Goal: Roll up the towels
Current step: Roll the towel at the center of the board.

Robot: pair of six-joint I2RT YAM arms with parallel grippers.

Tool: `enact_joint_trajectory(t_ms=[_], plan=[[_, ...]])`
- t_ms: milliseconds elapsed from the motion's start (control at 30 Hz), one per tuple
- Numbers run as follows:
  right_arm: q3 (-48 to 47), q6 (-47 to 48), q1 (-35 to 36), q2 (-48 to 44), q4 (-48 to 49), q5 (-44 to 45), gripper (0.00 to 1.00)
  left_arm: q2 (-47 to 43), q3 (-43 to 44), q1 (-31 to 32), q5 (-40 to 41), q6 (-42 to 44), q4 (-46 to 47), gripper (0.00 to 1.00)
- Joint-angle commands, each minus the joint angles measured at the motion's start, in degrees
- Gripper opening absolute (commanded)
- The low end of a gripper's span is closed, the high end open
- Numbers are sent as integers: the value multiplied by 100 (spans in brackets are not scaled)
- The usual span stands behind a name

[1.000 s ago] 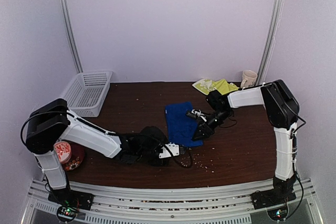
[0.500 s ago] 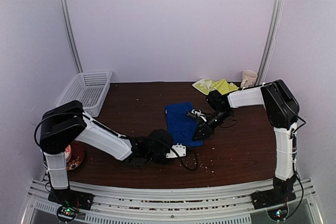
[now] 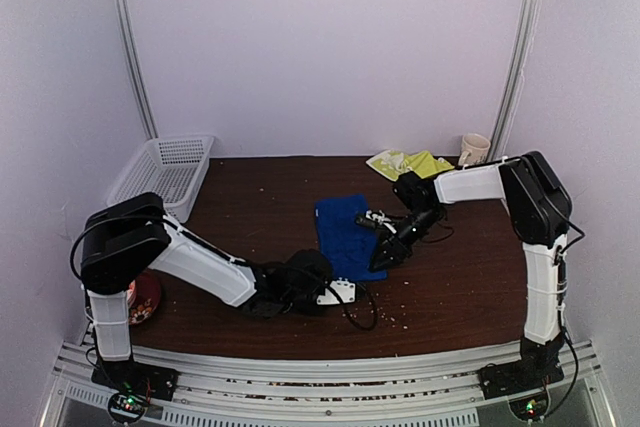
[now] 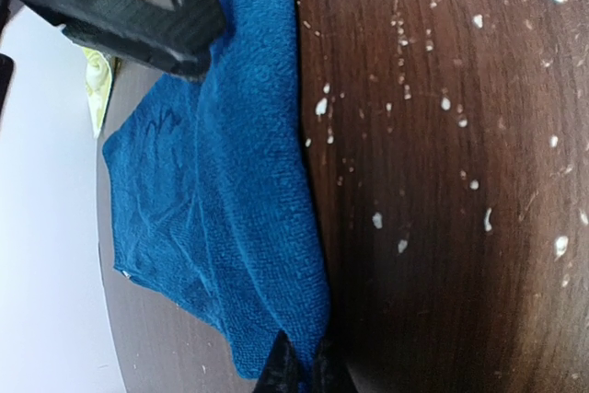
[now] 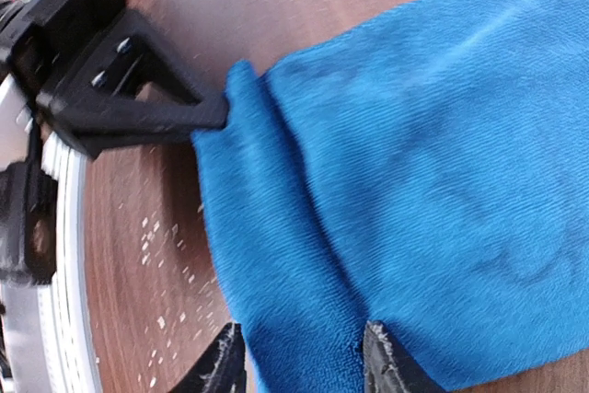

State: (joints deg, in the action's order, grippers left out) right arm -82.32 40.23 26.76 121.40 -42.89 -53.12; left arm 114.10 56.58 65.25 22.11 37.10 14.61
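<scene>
Mid table (image 3: 250, 207), your L gripper (image 4: 299, 370) is pinched tight on the blue towel's (image 3: 345, 232) near corner, prob. to lift it for rolling. R gripper (image 5: 299, 365) sits spread around the same edge, not squeezing. Yellow-green towel (image 3: 410, 163) lies at back by the mug (image 3: 474, 150).

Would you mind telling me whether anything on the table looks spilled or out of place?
Pale specks, like crumbs, are scattered over the dark table beside the blue towel, as if something spilled. The yellow-green towel lies crumpled at the far edge next to a mug.
</scene>
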Motion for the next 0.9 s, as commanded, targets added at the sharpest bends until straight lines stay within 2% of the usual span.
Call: enact_joint_trajectory(t_ms=[0, 267, 600, 733, 867], plan=[[-4, 950, 23, -674, -539, 178, 47, -100, 22, 5, -332, -224, -435, 0], [1485, 2498, 5, -1999, 505, 478, 59, -470, 88, -84, -1017, -532, -755, 0], [3043, 5121, 13, -2837, 1124, 758, 64, -694, 355, -475, -2166, -972, -1338, 0], [3372, 5027, 67, -3031, 1730, 731, 63, -759, 413, -626, -2592, -1067, -1458, 0], [3787, 4620, 238, -3253, 2738, 961, 65, -808, 407, -727, -2860, -1109, -1519, 0]])
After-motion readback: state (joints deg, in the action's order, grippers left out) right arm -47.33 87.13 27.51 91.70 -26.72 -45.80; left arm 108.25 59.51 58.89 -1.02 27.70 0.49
